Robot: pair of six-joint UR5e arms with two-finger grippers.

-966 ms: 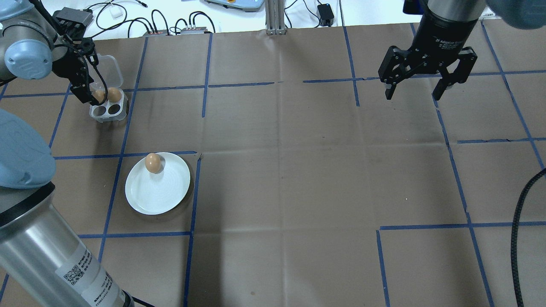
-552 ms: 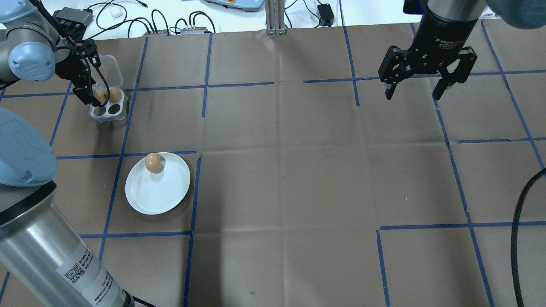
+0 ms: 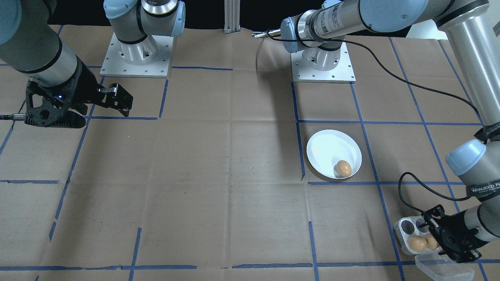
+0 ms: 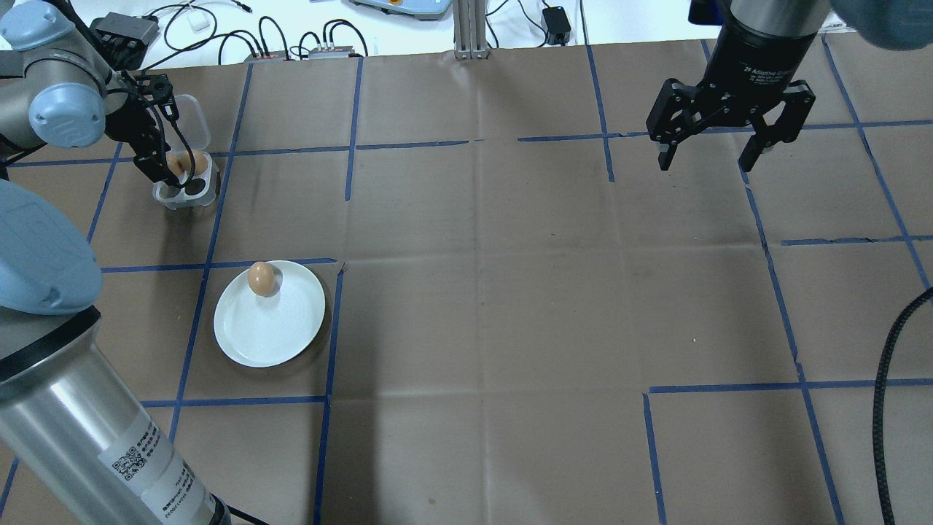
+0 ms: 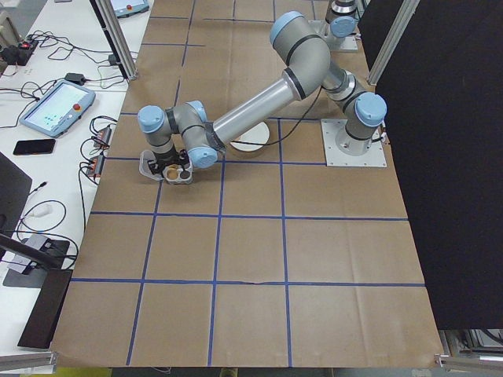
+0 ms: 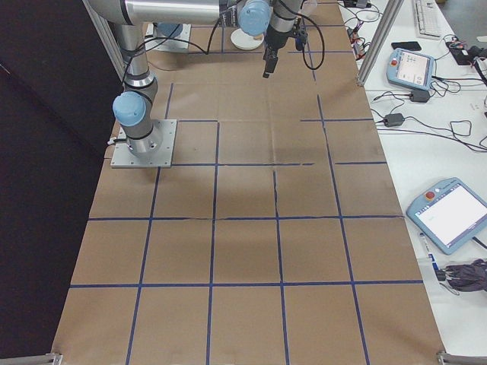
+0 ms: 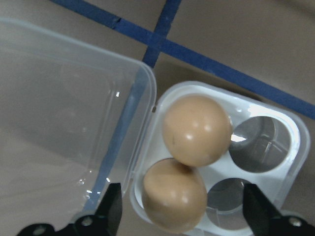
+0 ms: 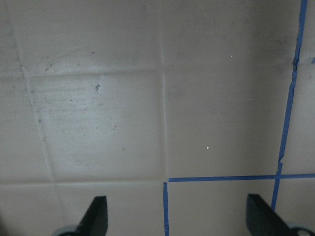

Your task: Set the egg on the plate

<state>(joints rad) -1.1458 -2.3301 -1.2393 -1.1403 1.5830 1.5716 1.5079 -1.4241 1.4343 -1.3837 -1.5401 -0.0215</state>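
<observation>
We see the left gripper [image 7: 182, 216] spread wide over the clear egg tray [image 7: 290, 147] at the worktop's far left edge, its fingers flanking 1 of 2 brown eggs [image 7: 174, 194] there. Another egg [image 4: 261, 278] lies on the white plate's [image 4: 270, 335] far rim. The right gripper [image 4: 711, 157] hangs spread, empty, near the far right corner.

A desk [image 4: 510, 292] covered in brown paper and marked into squares by blue tape [image 4: 350, 146] is carrying the things. A white plate [image 4: 273, 332] is sitting on it at the robot's left, and a clear plastic egg tray [image 4: 191, 191] with its lid hinged open is lying farther off, near the desk's far left corner.
</observation>
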